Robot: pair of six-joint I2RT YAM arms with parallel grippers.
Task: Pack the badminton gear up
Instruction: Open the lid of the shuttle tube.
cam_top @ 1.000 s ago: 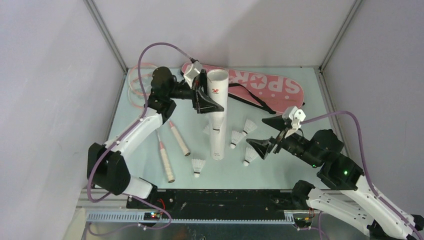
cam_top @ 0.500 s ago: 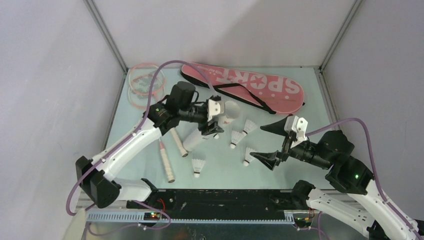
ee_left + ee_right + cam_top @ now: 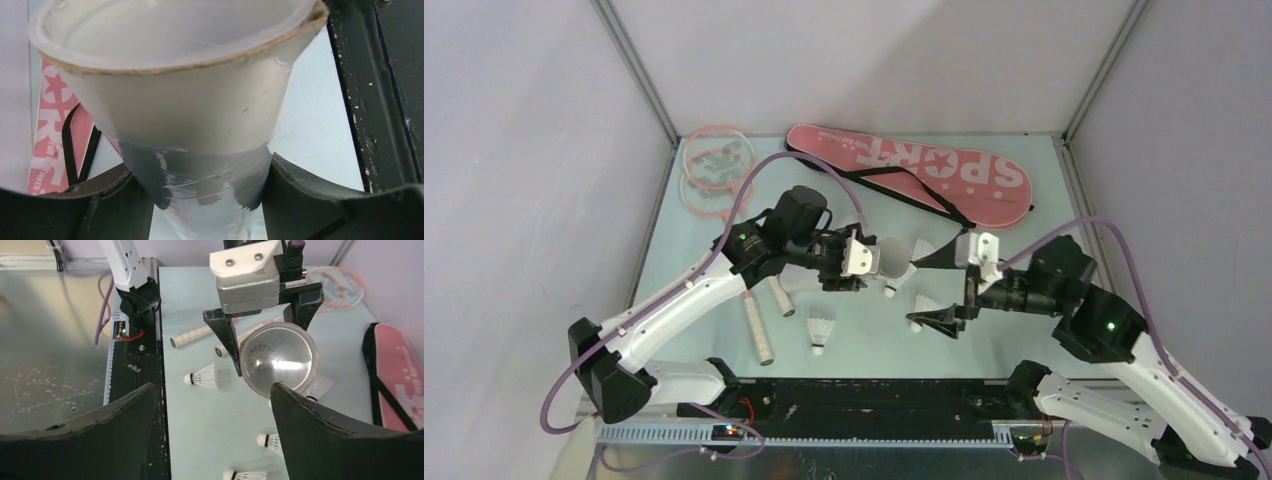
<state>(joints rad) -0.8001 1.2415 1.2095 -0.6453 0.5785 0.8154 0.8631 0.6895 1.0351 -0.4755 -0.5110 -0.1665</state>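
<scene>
— Tube position: where's the long white tube [image 3: 185, 100]?
— On the near side of the pink black-strapped "SPORT" racket bag [image 3: 924, 170], held above the tabletop [image 3: 874, 345]. The left pincer [image 3: 846, 268] clamps it, with its capped end facing the right pincer [image 3: 936, 288].
— And that one?
— Spread wide, empty. White feather shuttlecocks [image 3: 822, 330] lie loose nearer than the bag; two pink-framed rackets [image 3: 758, 330] lie to its left.

Lifted white tube [image 3: 888, 258] tilted, capped end facing right; shuttlecocks [image 3: 822, 331] scattered beneath; rackets [image 3: 712, 165] left; pink bag [image 3: 924, 170] beyond.
</scene>
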